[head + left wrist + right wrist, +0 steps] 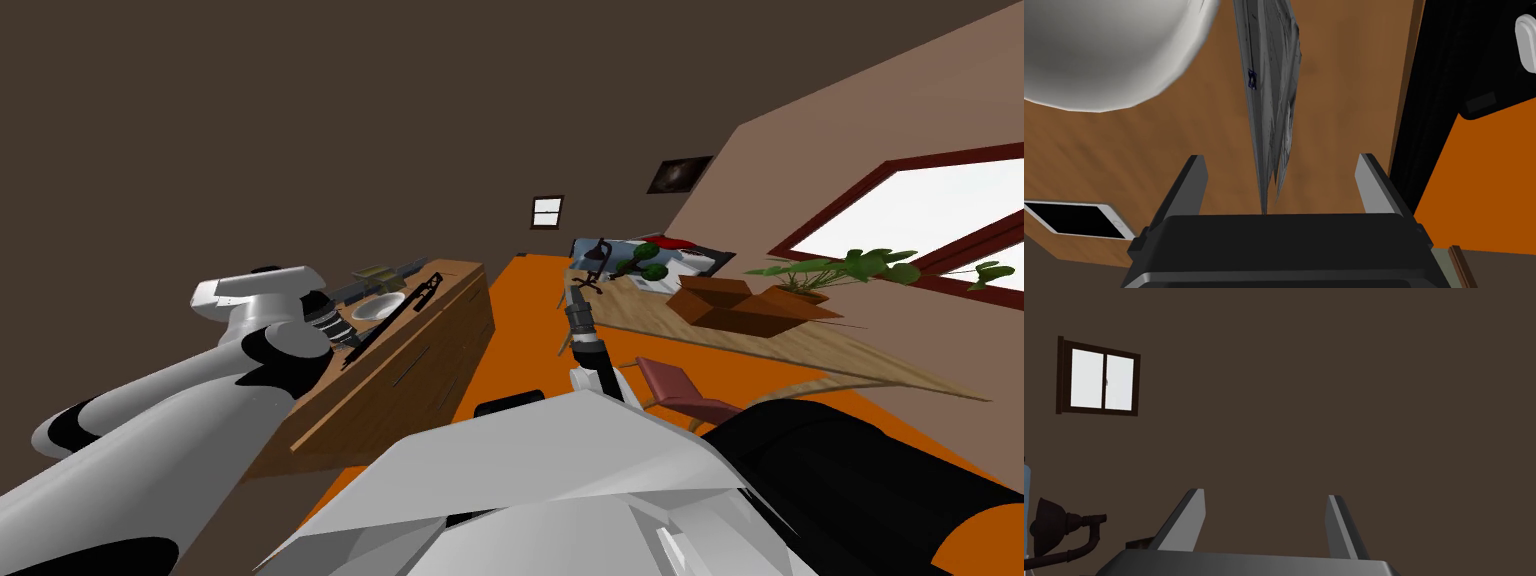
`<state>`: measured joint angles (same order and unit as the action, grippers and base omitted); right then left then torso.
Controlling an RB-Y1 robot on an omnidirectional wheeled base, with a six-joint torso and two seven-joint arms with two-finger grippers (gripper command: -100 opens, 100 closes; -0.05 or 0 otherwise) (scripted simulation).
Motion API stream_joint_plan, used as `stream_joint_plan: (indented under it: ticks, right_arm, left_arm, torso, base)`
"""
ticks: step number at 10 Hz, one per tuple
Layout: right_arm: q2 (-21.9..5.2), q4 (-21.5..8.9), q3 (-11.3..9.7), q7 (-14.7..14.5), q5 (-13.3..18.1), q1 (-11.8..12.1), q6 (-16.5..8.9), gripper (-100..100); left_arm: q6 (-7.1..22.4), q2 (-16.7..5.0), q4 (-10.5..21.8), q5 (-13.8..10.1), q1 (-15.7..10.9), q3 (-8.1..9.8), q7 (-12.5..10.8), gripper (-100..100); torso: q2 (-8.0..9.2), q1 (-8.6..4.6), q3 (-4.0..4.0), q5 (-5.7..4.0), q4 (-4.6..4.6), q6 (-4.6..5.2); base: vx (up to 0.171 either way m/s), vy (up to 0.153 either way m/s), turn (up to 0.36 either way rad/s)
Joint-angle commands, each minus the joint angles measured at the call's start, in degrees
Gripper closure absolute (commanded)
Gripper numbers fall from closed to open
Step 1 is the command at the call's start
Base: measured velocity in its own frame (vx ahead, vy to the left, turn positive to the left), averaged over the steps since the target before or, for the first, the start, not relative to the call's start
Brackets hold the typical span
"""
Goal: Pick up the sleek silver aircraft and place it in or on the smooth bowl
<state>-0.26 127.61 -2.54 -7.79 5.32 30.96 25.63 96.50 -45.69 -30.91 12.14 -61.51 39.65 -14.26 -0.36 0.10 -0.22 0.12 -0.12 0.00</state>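
Note:
The silver aircraft (1271, 100) is a long, thin, pointed grey model lying on a brown wooden cabinet top (1334, 115). Its tip runs between the fingers of my left gripper (1280, 175), which stands open with a gap on either side of it. The smooth white bowl (1109, 50) sits on the same top, beside the aircraft and further out than the fingers. In the head view the aircraft (405, 305) is a dark sliver next to the bowl (378, 306), with my left hand (335, 325) over its near end. My right gripper (578, 300) is held out over the orange floor, open and empty (1264, 523).
A white-framed phone (1079, 220) lies on the cabinet near my left gripper. An olive and grey object (385, 272) sits past the bowl. Across the orange floor (520, 330) stands a wooden desk with a cardboard box (745, 305), a plant (850, 268) and a red chair (685, 390).

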Motion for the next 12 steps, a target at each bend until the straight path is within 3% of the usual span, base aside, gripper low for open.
stream_joint_plan:
  ticks: [1,2,3,4,6,7,8,9,10,11,12]
  right_arm:
    - [0.00,0.00,0.00,0.00,0.00,0.00,0.00,0]
    - [0.00,0.00,0.00,0.00,0.00,0.00,0.00,0]
    - [0.00,0.00,0.00,0.00,0.00,0.00,0.00,0]
    - [0.01,0.00,0.00,0.00,0.00,-0.01,0.00,0]
    - [0.01,0.00,0.00,0.00,0.00,0.00,0.00,0]
    - [0.01,0.00,-0.01,0.00,0.00,0.00,0.00,0]
    - [0.01,0.00,0.00,0.00,0.00,0.01,0.00,0]
    - [0.01,0.00,0.00,0.00,0.00,0.00,0.00,0]
    - [0.01,0.00,-0.01,0.00,0.00,0.00,0.00,0]
    - [0.01,0.00,0.00,0.00,0.00,0.01,0.00,0]
    - [0.01,0.00,-0.01,0.00,0.00,0.00,0.00,0]
  left_arm:
    - [0.62,-0.23,1.68,0.26,-0.96,0.43,-0.30,-100]
    - [0.32,-0.16,0.91,0.14,-0.52,0.25,-0.13,-100]
    - [0.45,-0.16,0.98,0.16,-0.58,0.29,-0.16,0]
    - [2.17,-0.48,-1.89,-2.71,2.29,-1.13,-0.91,-100]
    - [2.17,-0.48,-3.79,-3.91,3.07,-1.13,-0.91,-100]
    - [3.90,-0.80,-5.21,-6.43,5.38,-2.54,-1.67,-100]
    - [3.90,-0.80,-6.49,-7.97,6.70,-2.54,-1.67,-100]
    - [3.90,-0.80,-8.21,-7.97,6.70,-2.54,-1.67,-100]
    - [5.63,-1.13,-10.49,-10.55,9.48,-3.95,-2.43,-100]
    - [5.63,-1.13,-10.55,-12.03,10.34,-3.95,-2.43,-100]
    - [5.63,-1.13,-11.40,-12.04,10.34,-3.95,-2.43,-100]
  torso:
    - [0.00,0.00,0.00,0.00,0.00,0.00]
    - [-0.03,-0.05,-0.01,-0.02,0.00,0.02]
    - [0.06,-0.12,0.03,-0.02,0.01,0.00]
    - [0.16,-0.18,0.09,-0.04,0.04,0.00]
    - [0.00,-0.21,0.00,-0.05,0.00,-0.01]
    - [0.06,-0.25,0.03,-0.06,0.01,0.01]
    - [0.02,-0.24,0.02,-0.05,0.01,-0.03]
    - [-0.02,-0.22,-0.01,-0.05,0.00,-0.01]
    - [0.07,-0.23,0.04,-0.06,0.02,0.02]
    - [0.04,-0.24,0.03,-0.05,0.02,-0.04]
    - [0.02,-0.27,0.01,-0.06,0.00,0.01]
  base:
    - [0.064,0.037,-0.061]
    - [0.033,0.019,-0.019]
    - [0.005,0.004,0.002]
    - [0.061,0.004,0.093]
    - [0.058,-0.012,0.035]
    - [0.063,-0.013,0.076]
    - [0.076,-0.009,0.068]
    - [0.037,-0.008,0.005]
    - [0.059,-0.015,0.107]
    - [0.065,-0.027,0.056]
    - [0.032,-0.011,-0.016]
